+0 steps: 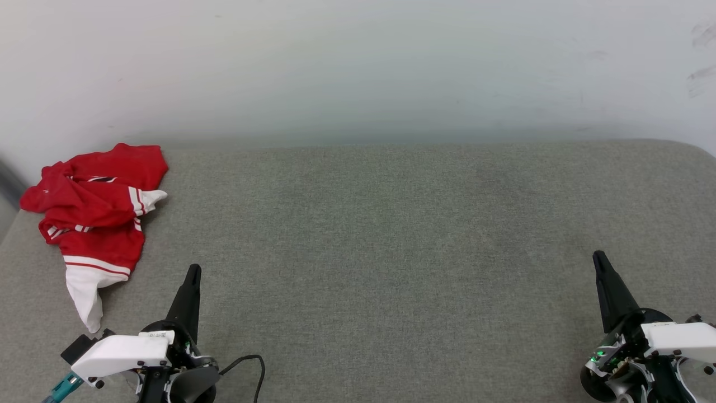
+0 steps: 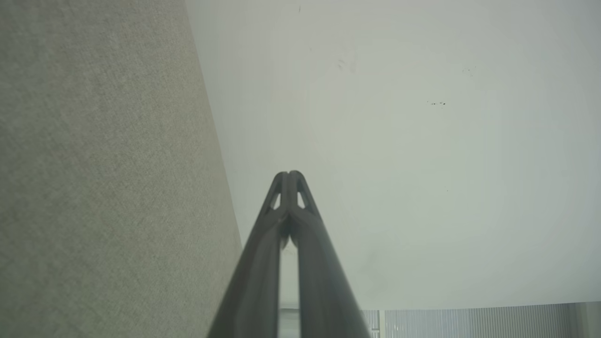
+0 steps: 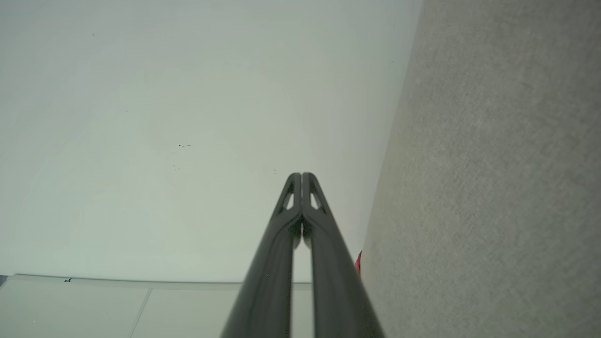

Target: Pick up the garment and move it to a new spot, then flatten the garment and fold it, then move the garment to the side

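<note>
Clearly crumpled, the garment (image 1: 95, 212) lies at the far left of the grey fabric surface (image 1: 391, 235), close to the wall (image 1: 358, 67), with its lettering buried in folds but for a dark sliver. The left end effector (image 1: 193, 271) and the right end effector (image 1: 598, 257) each have their fingers pressed together, holding nothing and apart from the cloth.

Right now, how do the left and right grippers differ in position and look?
The left gripper sits near the garment, not touching it; the right gripper is far across the cushion from it. The left gripper has a black cable by its base; the right gripper shows a green light there. Both are shut and empty.
</note>
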{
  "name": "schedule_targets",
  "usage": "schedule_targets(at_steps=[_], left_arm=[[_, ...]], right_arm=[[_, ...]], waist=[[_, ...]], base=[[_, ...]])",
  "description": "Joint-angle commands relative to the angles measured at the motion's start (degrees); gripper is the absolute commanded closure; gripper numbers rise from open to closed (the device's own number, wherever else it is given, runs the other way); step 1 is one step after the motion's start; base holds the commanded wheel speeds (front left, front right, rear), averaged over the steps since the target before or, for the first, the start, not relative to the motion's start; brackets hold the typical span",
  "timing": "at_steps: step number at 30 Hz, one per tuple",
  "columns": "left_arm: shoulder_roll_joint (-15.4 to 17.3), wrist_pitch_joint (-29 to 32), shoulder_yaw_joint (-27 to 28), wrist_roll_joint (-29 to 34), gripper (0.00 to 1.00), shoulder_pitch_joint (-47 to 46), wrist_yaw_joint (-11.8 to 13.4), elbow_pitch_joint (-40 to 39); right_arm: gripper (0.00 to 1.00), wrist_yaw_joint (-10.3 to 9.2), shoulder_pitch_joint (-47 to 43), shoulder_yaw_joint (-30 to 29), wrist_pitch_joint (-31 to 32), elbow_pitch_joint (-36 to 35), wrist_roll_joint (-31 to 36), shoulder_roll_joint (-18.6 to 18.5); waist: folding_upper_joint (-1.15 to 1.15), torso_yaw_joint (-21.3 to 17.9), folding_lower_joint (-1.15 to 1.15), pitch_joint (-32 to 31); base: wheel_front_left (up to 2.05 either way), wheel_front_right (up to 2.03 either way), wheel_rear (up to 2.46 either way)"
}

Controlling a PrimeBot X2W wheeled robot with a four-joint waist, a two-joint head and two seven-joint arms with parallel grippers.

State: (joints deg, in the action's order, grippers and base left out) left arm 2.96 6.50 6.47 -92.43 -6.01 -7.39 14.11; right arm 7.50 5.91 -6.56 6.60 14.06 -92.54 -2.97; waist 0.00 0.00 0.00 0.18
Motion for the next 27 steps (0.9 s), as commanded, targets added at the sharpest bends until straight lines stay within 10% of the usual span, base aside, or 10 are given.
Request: schedule_targets(at_steps=[1,27], left_arm=[[-0.1,0.28,0.22,0.15,1.0,-0.49,-0.21,0.03],[-0.1,0.25,0.18,0.12,1.0,-0.48,-0.21,0.03]], right_arm=[[1.0,-0.02,0.61,0.03,0.05,0.04,0.27,0.27],[1.0,-0.02,0.61,0.04,0.04,0.04,0.27,0.27]], waist=[[0.0,0.0,0.0,0.0],[0.0,0.0,0.0,0.0]], base=[[0.0,0.0,0.0],[0.0,0.0,0.0]])
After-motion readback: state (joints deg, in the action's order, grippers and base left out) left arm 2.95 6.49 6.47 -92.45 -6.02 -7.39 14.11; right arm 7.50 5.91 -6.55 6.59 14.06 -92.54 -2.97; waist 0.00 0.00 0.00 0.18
